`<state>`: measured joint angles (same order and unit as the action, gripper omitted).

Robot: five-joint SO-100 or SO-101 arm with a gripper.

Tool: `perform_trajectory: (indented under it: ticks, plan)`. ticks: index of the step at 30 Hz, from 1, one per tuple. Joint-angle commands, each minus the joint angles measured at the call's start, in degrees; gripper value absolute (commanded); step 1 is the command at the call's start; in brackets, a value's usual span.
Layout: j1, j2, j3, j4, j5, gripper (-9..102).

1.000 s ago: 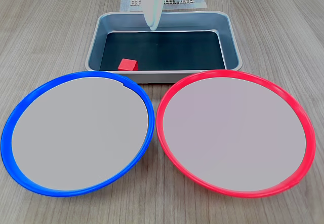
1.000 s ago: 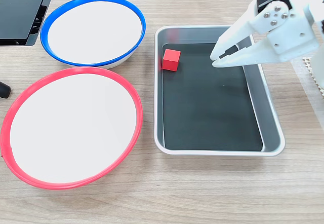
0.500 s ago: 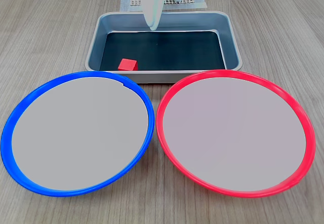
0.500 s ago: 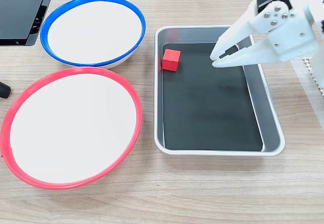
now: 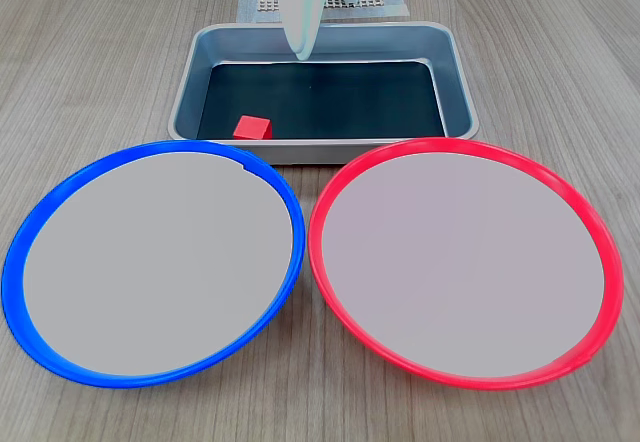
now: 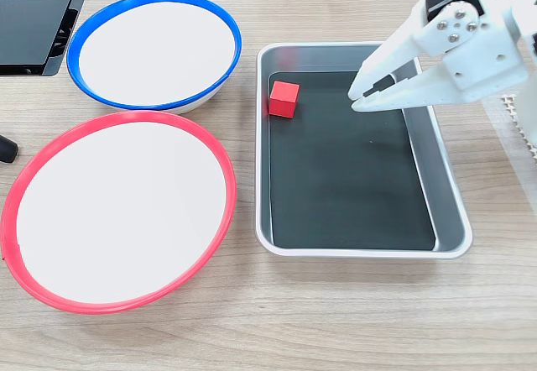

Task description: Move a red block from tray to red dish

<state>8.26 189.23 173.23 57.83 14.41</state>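
Red block point(image 6: 284, 99) sits in a corner of the tray point(image 6: 449, 195), on its dark bottom, near the blue dish point(image 6: 152, 50). We note the white pincer point(image 6: 356, 100) above the tray, tips nearly together, holding nothing, well apart from the block. Red dish point(image 6: 117, 210) lies on the worktop point(image 6: 336, 321).

Arm point(image 6: 470, 44) cut off at right edge; red dish point(image 6: 25, 279) clipped at left edge

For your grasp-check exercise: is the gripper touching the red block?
Apart. In a fixed view the gripper hangs over the tray, with bare black floor between it and the red block.
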Motion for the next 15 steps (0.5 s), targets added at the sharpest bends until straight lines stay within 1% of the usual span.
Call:
perform_trajectory:
  ticks: [1,4,5,9,10,11,12,14,15]
  plan:
    - [0.44,1.32,0.0,0.35,0.44,0]
    - [0.62,1.32,0.0,0.35,0.62,0]
    - [0.53,1.32,-0.09,0.26,-0.7,1]
    - [6.06,-0.09,-3.16,-1.49,-26.19,0]
    - [7.03,-1.67,-4.48,-2.37,-34.54,0]
    - [7.73,-5.27,-6.59,-4.31,-45.0,0]
    - [8.44,-8.61,-8.7,-5.54,-50.1,0]
    - [10.55,-15.64,-15.12,-6.68,-53.09,1]
    - [10.46,-19.16,-18.54,-5.1,-56.07,5]
